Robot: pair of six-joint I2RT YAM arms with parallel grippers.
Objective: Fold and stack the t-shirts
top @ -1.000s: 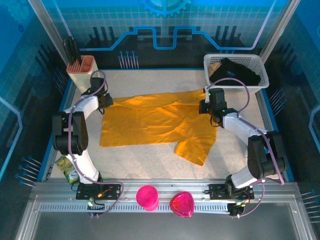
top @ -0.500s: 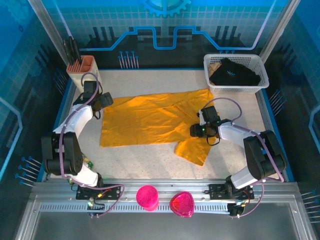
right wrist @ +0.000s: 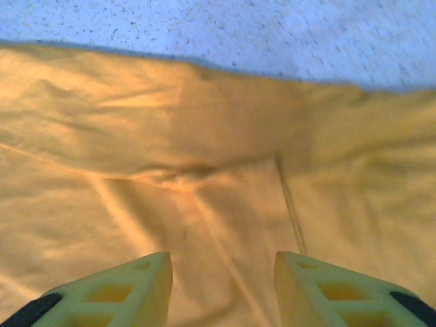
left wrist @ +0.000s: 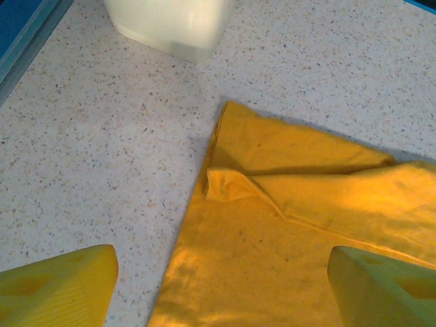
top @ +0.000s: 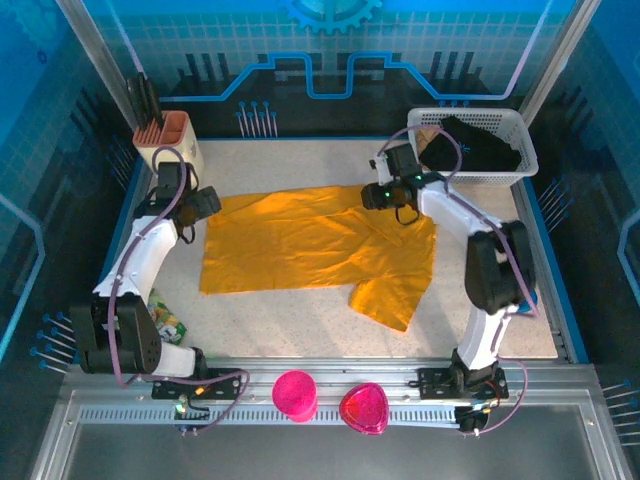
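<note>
both arms have let go of the orange t-shirt (top: 300,250) in the last second. on the left, the left end effector (top: 205,203) hangs over the shirt's far left corner. its fingers (left wrist: 61,283) are wide apart and hold nothing. a second ago it was pinched shut at that corner. in the middle, the t-shirt lies flat on the counter (top: 300,330). its long side runs from left to right. one sleeve (top: 385,300) sticks out toward the near edge at the right, so i think the top of the shirt points right. on the right, the right end effector (top: 372,195) has moved to the far edge of the shirt. its fingers (right wrist: 122,289) are partly apart and empty, just above the cloth. i think the shirt is now spread out and ready, but no fold is made yet.
</note>
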